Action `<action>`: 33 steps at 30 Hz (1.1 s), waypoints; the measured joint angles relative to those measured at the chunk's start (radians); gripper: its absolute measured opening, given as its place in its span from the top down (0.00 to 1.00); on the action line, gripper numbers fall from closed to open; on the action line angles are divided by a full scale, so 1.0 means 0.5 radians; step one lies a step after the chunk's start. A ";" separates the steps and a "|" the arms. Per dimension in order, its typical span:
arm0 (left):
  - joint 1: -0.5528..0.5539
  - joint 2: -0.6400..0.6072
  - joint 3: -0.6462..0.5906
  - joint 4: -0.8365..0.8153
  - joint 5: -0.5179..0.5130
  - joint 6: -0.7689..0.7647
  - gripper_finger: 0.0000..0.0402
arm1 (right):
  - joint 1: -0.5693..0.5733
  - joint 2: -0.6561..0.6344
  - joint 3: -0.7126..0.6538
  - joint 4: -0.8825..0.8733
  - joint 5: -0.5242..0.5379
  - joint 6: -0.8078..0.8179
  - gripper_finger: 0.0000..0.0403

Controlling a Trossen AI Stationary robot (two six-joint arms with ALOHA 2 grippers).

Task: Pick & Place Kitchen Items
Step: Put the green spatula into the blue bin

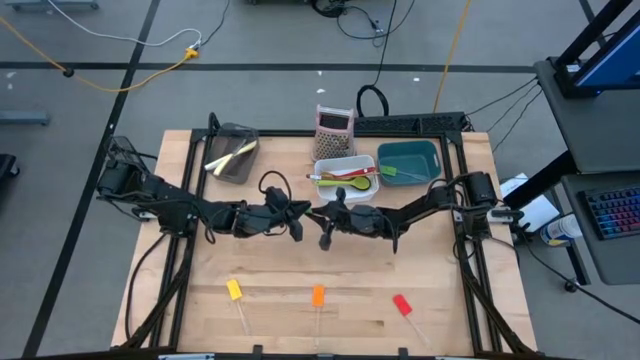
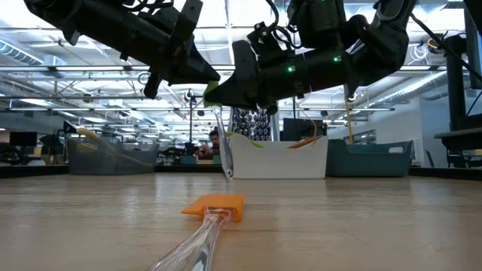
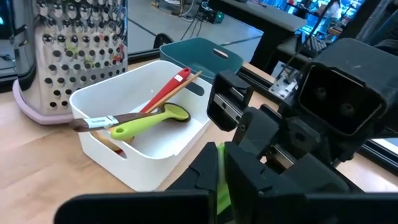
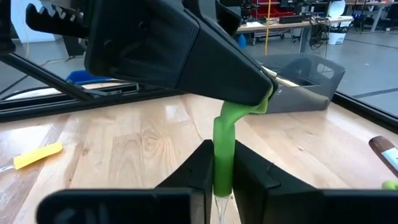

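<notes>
A green-headed spatula with a clear handle point(image 2: 223, 143) hangs at the table's middle, where both grippers meet. My left gripper point(image 1: 298, 226) comes from the left and my right gripper point(image 1: 326, 232) from the right, and each is shut on the green head point(image 4: 224, 134). Yellow point(image 1: 234, 290), orange point(image 1: 317, 296) and red point(image 1: 402, 305) spatulas lie flat near the near edge. The white bin point(image 1: 322, 166) holds a green spoon point(image 3: 149, 121), a red spoon point(image 3: 168, 89) and a dark-handled utensil point(image 3: 118, 119). My left gripper pinches the far tip of the green head point(image 4: 266, 99) between its two fingers; in its own wrist view green point(image 3: 219, 180) shows in the gap. My right gripper pinches the green head lower down point(image 4: 222, 165) between its two fingers. The head bends between the two holds. The clear handle hangs down, its end point(image 2: 227, 172) close to the table; whether it touches cannot be told.
A dark mesh bin point(image 1: 236, 132) with a yellow utensil stands far left, and a teal bin point(image 1: 408, 155) far right beside the white bin. The upright grater point(image 1: 334, 125) stands behind the white bin. Bare wood lies between the grippers and the three spatulas.
</notes>
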 joint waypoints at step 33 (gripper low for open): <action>-0.002 0.000 0.000 -0.169 0.071 -0.211 0.94 | 0.076 -0.017 -0.002 -0.261 0.118 0.023 0.94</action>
